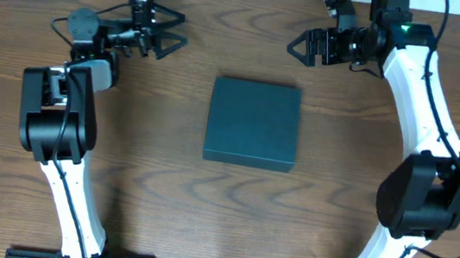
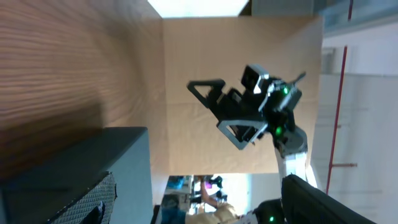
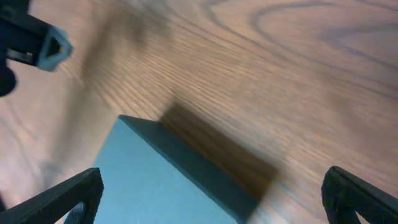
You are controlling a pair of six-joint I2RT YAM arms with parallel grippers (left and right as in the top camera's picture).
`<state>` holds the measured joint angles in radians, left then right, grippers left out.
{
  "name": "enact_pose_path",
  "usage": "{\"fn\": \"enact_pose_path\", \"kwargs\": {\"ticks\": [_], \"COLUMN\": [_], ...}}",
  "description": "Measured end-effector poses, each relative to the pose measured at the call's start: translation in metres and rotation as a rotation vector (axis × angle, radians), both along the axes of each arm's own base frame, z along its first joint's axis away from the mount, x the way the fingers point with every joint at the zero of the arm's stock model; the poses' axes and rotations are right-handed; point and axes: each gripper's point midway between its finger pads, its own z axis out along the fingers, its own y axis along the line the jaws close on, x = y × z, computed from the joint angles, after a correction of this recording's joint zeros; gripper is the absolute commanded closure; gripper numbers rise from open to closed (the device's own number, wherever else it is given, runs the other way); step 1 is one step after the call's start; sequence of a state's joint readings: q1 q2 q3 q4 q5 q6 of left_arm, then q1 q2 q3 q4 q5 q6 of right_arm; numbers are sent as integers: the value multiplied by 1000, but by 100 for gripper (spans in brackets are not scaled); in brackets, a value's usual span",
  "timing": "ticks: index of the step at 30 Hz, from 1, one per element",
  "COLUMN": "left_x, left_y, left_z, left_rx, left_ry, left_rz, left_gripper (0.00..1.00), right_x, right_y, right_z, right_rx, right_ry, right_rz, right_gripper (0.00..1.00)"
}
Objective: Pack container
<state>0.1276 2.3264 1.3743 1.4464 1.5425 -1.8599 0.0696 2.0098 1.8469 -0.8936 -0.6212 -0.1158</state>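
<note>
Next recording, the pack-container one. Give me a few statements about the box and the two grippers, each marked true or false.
1. The container lies closed near the middle of the table. True.
2. The left gripper is clamped on the container. False: it is open, holds nothing and is apart from the box, off its far left corner.
3. The right gripper is open and holds nothing. True.
4. A hand tool lies on top of the container. False: its top is bare.
</note>
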Motion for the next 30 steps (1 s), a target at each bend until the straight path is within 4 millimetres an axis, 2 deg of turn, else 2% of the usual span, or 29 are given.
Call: {"fn": "enact_pose_path", "kwargs": {"ticks": [3, 8, 11, 13, 20, 24, 30], "left_x": [1, -1, -6, -14, -61, -84, -104], "left_y": [15, 40, 52, 59, 75, 82, 83], "left_z": [3, 25, 55, 84, 190, 226, 252], "left_rx": [1, 6, 14, 26, 83, 104, 119], "left_ry": [-13, -53, -100, -149, -359, -401, -430], "left_rz": [28, 73, 100, 116, 180, 214, 234], "left_gripper": [16, 17, 16, 16, 17, 17, 16], "right_x": [-6, -15, -21, -26, -52, -70, -105], "right_y": [-8, -19, -22, -25, -36, -46, -68], "right_z": [10, 38, 55, 67, 90, 95, 94], "right_rx": [-45, -99, -114, -122, -171, -216, -319], "right_ry": [-10, -62, -99, -121, -128, -95, -2], "right_rz": [-26, -62, -75, -83, -117, -154, -232], "right_gripper": [1, 1, 1, 1, 1, 1, 1]}}
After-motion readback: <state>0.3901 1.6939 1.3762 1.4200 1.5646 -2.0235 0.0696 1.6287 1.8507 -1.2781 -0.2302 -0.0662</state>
